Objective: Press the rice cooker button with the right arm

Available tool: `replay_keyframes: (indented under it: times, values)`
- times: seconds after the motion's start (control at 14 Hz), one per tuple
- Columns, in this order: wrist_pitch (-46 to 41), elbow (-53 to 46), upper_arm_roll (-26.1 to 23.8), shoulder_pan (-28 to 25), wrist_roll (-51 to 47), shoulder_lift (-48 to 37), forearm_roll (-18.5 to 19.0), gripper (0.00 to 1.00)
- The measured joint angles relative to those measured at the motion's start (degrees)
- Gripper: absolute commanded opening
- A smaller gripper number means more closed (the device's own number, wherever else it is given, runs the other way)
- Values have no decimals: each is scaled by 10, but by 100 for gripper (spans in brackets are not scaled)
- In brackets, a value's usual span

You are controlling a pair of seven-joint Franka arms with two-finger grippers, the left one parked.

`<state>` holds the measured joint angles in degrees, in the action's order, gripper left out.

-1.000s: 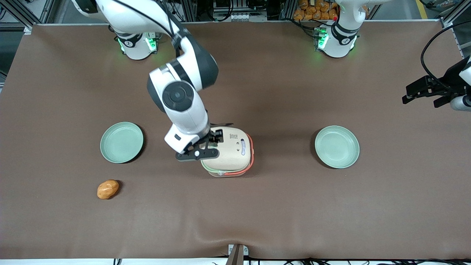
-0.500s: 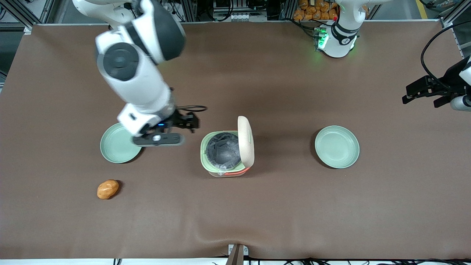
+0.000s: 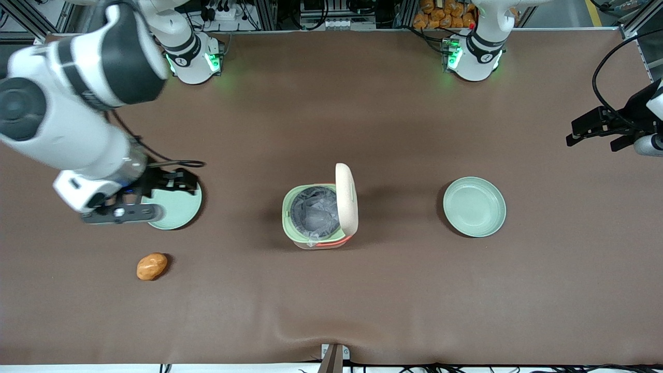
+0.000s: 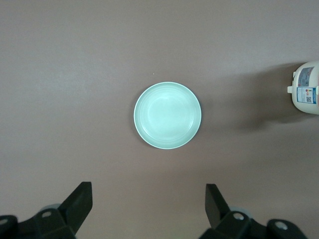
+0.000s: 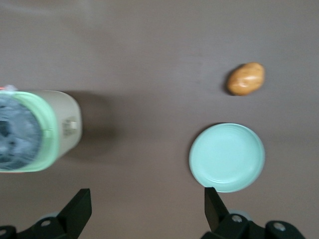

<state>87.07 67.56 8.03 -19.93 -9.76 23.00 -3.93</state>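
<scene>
- Judging press done: cooker (image 3: 317, 215) lid up, pot exposed
- tool (image 3: 173, 181) over plate (image 3: 178, 210), fingers wide, empty
- retreat high, clear of lid, potato (image 3: 152, 266)

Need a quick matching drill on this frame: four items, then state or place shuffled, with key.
Items:
1. rice cooker
2. claw
3. potato
4. plate toward the parked arm's end

States or places:
A. bare, with nothing on it
B. lid standing up, grey inner pot showing
C. open, above the plate at the working arm's end
D. lying on the table, nearer the front camera than the plate at the working arm's end

Pairs: 1-B, 2-C, 3-D, 4-A
</scene>
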Motion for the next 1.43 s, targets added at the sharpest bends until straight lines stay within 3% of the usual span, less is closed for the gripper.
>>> replay_keyframes:
  times: [0.43, 0.86, 1.43]
  values:
    - [-12, 79, -5, 74, 61, -102, 30, 100]
    - [-36, 124, -85, 201, 91, -184, 30, 100]
    - [-98, 127, -93, 214, 92, -216, 30, 100]
